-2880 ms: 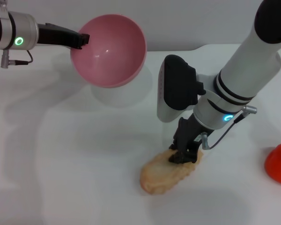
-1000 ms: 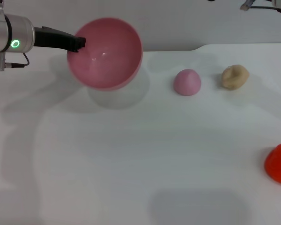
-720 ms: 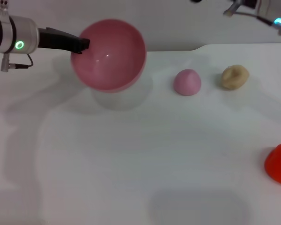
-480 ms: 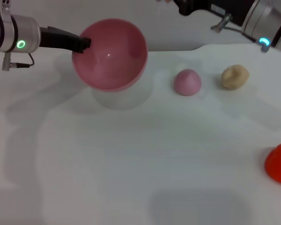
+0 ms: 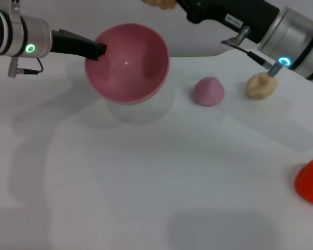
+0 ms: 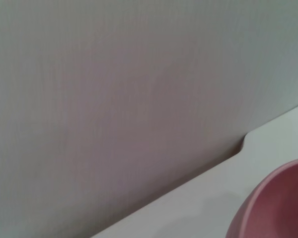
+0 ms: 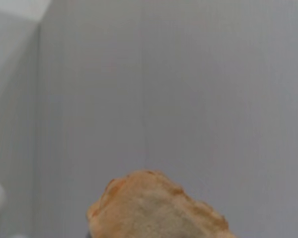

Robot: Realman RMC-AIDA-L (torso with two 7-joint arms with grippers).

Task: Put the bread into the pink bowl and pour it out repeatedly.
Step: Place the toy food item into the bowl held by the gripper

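While my left tool pinches the pink bowl rim at upper left, my right tool carries the bread at top centre. Next, I judge, lower it into the bowl.

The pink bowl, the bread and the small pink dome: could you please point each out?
pink bowl (image 5: 126,65), head view, inner wall.
bread (image 7: 154,208), right wrist view, tan underside.
small pink dome (image 5: 208,91), head view, top.

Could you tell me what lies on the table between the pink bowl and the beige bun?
The small pink dome sits between the pink bowl and bun, in the head view.
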